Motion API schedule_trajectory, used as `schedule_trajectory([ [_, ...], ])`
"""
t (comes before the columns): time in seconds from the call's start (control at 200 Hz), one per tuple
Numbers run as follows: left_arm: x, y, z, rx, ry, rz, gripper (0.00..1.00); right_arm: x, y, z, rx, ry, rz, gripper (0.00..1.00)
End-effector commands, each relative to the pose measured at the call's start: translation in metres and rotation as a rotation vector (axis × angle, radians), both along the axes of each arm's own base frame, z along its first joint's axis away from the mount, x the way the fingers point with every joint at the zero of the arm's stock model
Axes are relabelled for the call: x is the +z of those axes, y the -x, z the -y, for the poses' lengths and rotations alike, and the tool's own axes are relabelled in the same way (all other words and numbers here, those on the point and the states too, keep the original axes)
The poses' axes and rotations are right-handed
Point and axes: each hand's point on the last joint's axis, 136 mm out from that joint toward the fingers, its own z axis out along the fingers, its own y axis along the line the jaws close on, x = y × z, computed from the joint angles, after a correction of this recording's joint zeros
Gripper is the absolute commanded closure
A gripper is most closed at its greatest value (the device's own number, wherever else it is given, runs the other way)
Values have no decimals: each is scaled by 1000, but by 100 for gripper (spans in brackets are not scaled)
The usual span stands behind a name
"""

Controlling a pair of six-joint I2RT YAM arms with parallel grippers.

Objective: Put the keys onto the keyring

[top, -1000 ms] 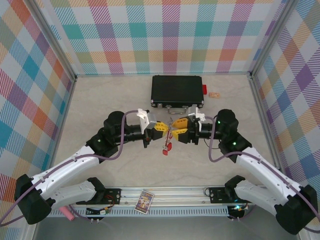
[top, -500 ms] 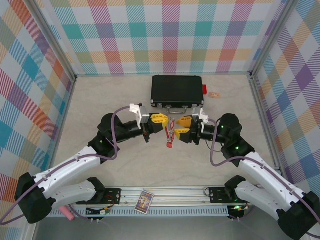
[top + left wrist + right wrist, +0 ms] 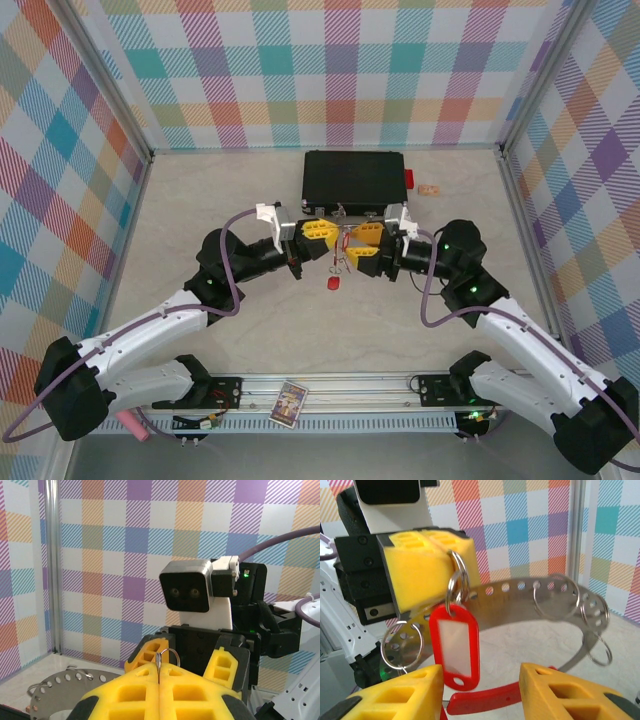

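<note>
Checked walls stand around the pale counter (image 3: 250,200); a black case (image 3: 354,181) lies at the back. Above the counter, the left hand (image 3: 322,235) is clenched on a key (image 3: 454,642)'s small ring. The right hand (image 3: 362,250), released, is beside the keyring (image 3: 540,597).

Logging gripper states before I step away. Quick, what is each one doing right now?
Left gripper: shut on a split ring with a red key tag hanging from it.
Right gripper: open, holding nothing.
</note>
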Motion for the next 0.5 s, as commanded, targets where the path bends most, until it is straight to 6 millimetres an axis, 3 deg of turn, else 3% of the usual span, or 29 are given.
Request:
schedule_trajectory([
  [0.0, 12, 11, -3, -29, 41, 48, 100, 22, 7, -5, 62, -32, 40, 57],
  [0.215, 10, 12, -4, -30, 26, 48, 100, 24, 12, -14, 156, -32, 21, 58],
  [0.4, 9, 10, -3, -23, 23, 43, 100, 24, 14, -16, 176, -36, 21, 82],
  [0.495, 10, 10, -4, -17, 25, 45, 100, 20, 14, -15, 176, -31, 16, 87],
])
